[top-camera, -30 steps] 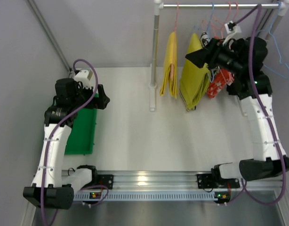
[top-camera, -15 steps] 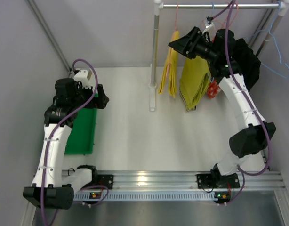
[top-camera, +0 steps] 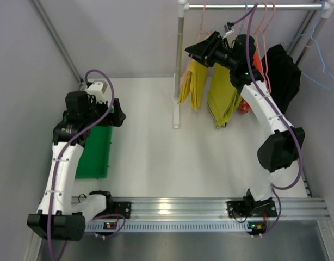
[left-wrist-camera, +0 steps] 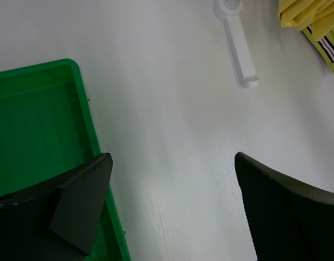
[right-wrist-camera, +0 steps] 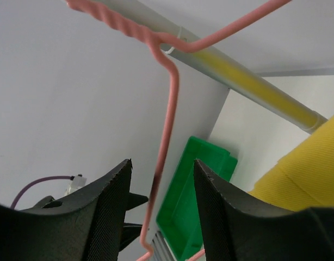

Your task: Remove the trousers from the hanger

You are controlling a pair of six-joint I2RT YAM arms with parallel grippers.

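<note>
Two trousers hang from the rail (top-camera: pixel 248 6): a bright golden yellow pair (top-camera: pixel 191 84) on a pink hanger (top-camera: pixel 203 24) and a duller olive-yellow pair (top-camera: pixel 224 95) to its right. My right gripper (top-camera: pixel 195 50) is raised beside the pink hanger, just above the bright pair. In the right wrist view the gripper (right-wrist-camera: pixel 161 176) has its fingers apart, and the hanger's pink wire (right-wrist-camera: pixel 166 125) runs down between them with a gap on each side. The bright trousers (right-wrist-camera: pixel 308 163) show at the lower right there. My left gripper (left-wrist-camera: pixel 172 179) stands wide open and holds nothing, high over the table by the green bin (left-wrist-camera: pixel 42 125).
The rack's upright post (top-camera: pixel 179 70) and its foot (left-wrist-camera: pixel 240 49) stand left of the trousers. A black garment (top-camera: pixel 281 70), a red-orange garment (top-camera: pixel 246 103) and a light blue hanger (top-camera: pixel 319 60) hang further right. The green bin (top-camera: pixel 93 147) lies at the table's left.
My right gripper has moved left along the rail, from the olive-yellow pair to the pink hanger, and its jaws have narrowed. The bright trousers have shifted slightly left. The left arm is still.
</note>
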